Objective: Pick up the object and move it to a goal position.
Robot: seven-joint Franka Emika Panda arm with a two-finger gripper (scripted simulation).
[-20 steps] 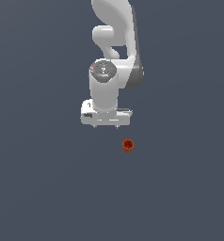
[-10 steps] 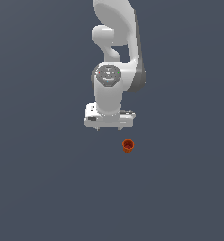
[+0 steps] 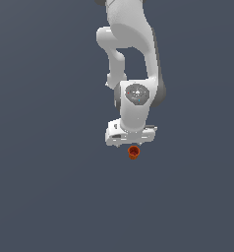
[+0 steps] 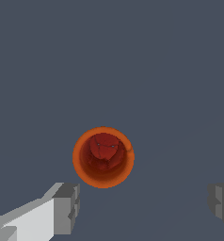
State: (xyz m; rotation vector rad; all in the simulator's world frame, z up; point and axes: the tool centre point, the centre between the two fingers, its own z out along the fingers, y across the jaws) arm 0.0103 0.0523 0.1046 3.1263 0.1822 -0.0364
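**My claw is near the little cup**

My gripper (image 4: pixel 142 207) is spread wide and holds nothing. Its grey pads (image 4: pixel 67 207) look flat and blocky. The object (image 4: pixel 103 156) sits on the floor (image 4: pixel 170 70), near one pad and not in the middle of the gap. If I go down like this, I think that pad could bump the rim and tip it. The cup is round, orange-red and smooth, with a dark hollow inside. The floor is plain and grey.
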